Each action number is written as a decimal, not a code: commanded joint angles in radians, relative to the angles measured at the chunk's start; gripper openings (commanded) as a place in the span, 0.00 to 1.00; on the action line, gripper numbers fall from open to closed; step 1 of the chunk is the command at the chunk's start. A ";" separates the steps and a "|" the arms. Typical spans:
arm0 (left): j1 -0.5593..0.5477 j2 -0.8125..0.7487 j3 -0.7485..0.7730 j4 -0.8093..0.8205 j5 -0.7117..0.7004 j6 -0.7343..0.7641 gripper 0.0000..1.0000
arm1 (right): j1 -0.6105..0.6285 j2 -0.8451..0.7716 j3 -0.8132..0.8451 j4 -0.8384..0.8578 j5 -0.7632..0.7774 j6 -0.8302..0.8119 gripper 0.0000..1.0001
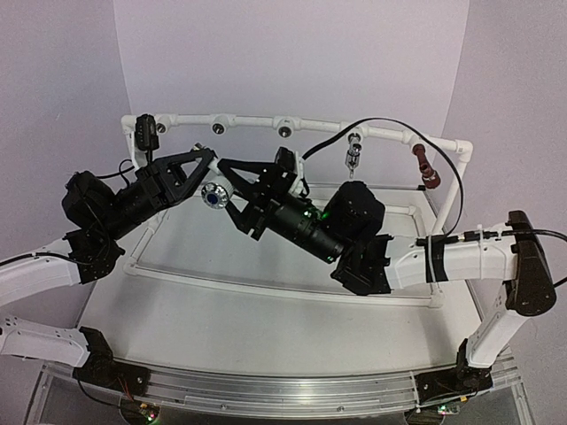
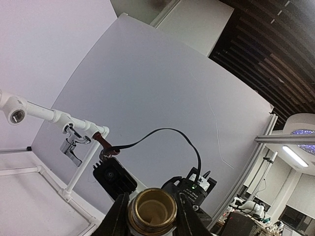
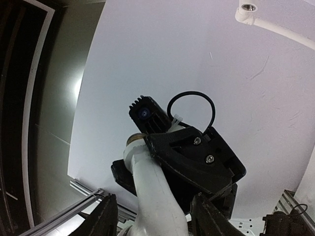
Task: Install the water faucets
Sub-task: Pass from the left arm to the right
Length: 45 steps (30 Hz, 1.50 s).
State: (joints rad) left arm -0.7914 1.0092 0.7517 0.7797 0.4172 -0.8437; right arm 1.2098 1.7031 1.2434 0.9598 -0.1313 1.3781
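The left gripper (image 2: 151,200) is clamped on the white faucet just below its brass threaded end. Its two fingers (image 2: 119,211) press against either side of the white body, and the open bore faces the left wrist camera. The right gripper (image 3: 153,219) stands around the white body of the same faucet. Its jaws are only a little wider than the plastic, and a thin gap seems to show on each side, so I cannot tell whether it actually grips. The faucet is held in the air between the two grippers, above the far left part of the tabletop (image 1: 266,328) and just short of the back edge.

Behind them the white pipe frame (image 1: 252,120) runs along the back edge, and its tee sockets (image 1: 217,127) with dark holes face forward. The silver faucet (image 1: 353,158) hangs from that rail toward the far right corner. The red-brown faucet (image 1: 428,168) sits right at the corner. A black cable (image 1: 390,124) arcs over the rail above both of them.
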 commanded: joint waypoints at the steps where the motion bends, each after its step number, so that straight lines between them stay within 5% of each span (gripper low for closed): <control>1: 0.004 0.018 0.045 0.060 -0.008 -0.004 0.00 | 0.011 -0.001 0.001 0.139 0.033 -0.010 0.45; 8: 0.004 0.037 0.036 0.079 0.008 -0.004 0.00 | 0.011 0.036 0.036 0.169 -0.003 0.029 0.41; 14: 0.004 0.064 0.057 0.079 0.050 0.001 0.00 | 0.011 0.038 0.030 0.197 -0.013 0.003 0.00; 19: 0.004 0.054 0.045 0.064 0.039 -0.010 0.00 | 0.011 0.002 -0.008 0.170 0.001 -0.040 0.01; 22: 0.004 0.048 0.031 0.064 0.047 0.004 0.00 | 0.011 0.009 -0.004 0.170 -0.004 -0.033 0.28; 27: 0.004 0.049 0.041 0.065 0.092 0.029 0.00 | 0.011 0.032 0.034 0.175 -0.040 -0.020 0.36; 30: 0.004 0.055 0.050 0.064 0.127 0.033 0.00 | 0.011 0.043 0.042 0.189 -0.055 -0.013 0.31; 34: 0.004 0.070 0.063 0.064 0.163 0.023 0.00 | 0.011 0.055 0.046 0.225 -0.081 -0.025 0.00; 36: 0.005 0.058 0.060 0.064 0.153 0.018 0.01 | 0.011 0.040 0.022 0.226 -0.071 -0.047 0.00; 38: 0.005 0.032 0.056 0.022 0.111 0.018 0.18 | 0.011 0.015 -0.019 0.216 -0.051 -0.077 0.00; 40: 0.006 -0.014 0.054 -0.089 0.037 0.029 0.56 | 0.011 -0.033 -0.051 0.136 -0.029 -0.137 0.00; 42: 0.006 -0.071 0.060 -0.254 -0.085 0.040 0.82 | 0.011 -0.092 -0.059 -0.050 -0.004 -0.257 0.00; 45: 0.006 -0.151 0.113 -0.553 -0.252 0.052 0.96 | 0.012 -0.175 -0.003 -0.480 0.079 -0.477 0.00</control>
State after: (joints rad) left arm -0.7872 0.9651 0.7834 0.6017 0.3996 -0.8238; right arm 1.2144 1.6716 1.1826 0.9167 -0.1371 1.2026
